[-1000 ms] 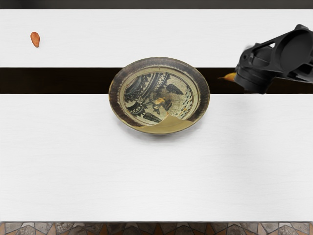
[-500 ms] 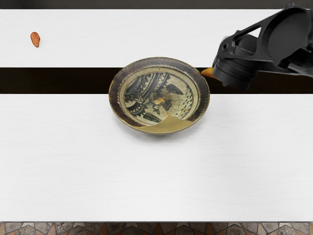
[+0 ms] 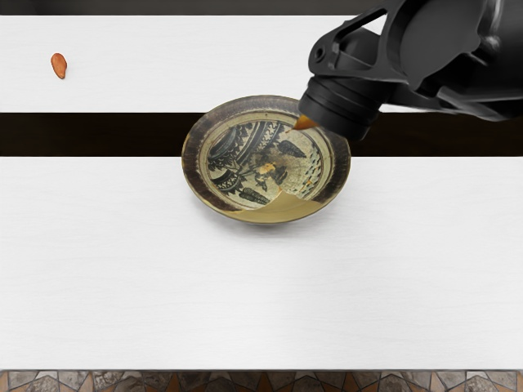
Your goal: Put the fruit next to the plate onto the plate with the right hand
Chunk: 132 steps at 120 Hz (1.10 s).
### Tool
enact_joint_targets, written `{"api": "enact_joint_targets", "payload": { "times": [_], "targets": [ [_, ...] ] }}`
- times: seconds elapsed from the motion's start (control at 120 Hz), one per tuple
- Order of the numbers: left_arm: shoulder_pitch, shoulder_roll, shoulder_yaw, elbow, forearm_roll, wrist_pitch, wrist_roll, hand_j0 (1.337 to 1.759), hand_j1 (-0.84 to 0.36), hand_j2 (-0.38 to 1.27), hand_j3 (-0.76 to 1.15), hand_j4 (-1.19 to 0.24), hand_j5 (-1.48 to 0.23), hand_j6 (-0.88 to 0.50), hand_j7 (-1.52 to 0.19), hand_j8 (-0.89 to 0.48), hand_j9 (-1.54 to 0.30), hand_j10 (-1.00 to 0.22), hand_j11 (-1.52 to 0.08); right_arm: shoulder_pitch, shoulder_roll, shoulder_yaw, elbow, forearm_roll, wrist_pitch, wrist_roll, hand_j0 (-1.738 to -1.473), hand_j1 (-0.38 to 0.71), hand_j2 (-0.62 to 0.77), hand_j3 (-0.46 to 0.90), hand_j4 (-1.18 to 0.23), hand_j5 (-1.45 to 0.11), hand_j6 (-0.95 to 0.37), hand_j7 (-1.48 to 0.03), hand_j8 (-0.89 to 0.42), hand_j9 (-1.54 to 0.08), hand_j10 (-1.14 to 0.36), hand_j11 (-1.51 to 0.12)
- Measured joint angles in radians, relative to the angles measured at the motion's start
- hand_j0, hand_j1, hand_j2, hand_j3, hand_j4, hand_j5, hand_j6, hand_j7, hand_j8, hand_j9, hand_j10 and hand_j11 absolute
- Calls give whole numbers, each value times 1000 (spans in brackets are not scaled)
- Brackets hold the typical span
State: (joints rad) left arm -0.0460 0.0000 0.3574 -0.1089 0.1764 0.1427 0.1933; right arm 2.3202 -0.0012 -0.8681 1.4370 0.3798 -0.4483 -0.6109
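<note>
A round brown plate point(image 3: 193, 160) with a dark painted pattern sits in the middle of the white table. My right arm comes in from the upper right, and its black hand point(image 3: 333, 110) hovers over the plate's upper right rim. An orange fruit point(image 3: 304, 123) pokes out from under the hand; only its pointed tip shows, above the plate's inner edge. The hand is shut on the fruit, and its fingers are hidden beneath the wrist. The left arm is out of view.
A small orange-brown piece point(image 3: 58, 65) lies alone at the far upper left of the table. A dark band point(image 3: 82, 135) crosses the table behind the plate. The table's front edge point(image 3: 261, 369) meets tiled floor at the bottom.
My right hand has moved left and slightly up with the fruit, from right of the plate to above its upper right rim. The plate and the far-left piece have not moved.
</note>
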Motion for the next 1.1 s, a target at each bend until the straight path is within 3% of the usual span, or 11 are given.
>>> {"api": "enact_joint_targets", "payload": {
  "times": [0.45, 0.775, 1.1],
  "targets": [
    [0, 0, 0, 0, 0, 0, 0, 1658, 349, 0, 0, 0, 0, -1, 0, -1, 0, 0, 0, -59, 1, 5, -118, 14, 48, 0, -1658, 391, 553, 0, -730, -1014, -489, -976, -428, -992, -738, -992],
    [0, 0, 0, 0, 0, 0, 0, 1658, 349, 0, 0, 0, 0, -1, 0, -1, 0, 0, 0, -147, 1, 32, -198, 0, 107, 0, -1658, 362, 421, 1, -697, -959, -496, -928, -424, -945, -703, -946],
    [0, 0, 0, 0, 0, 0, 0, 1658, 349, 0, 0, 0, 0, -1, 0, -1, 0, 0, 0, -204, 1, 71, -245, -35, 129, 0, -1658, 356, 406, 1, -690, -945, -519, -918, -425, -937, -693, -937]
  ]
}}
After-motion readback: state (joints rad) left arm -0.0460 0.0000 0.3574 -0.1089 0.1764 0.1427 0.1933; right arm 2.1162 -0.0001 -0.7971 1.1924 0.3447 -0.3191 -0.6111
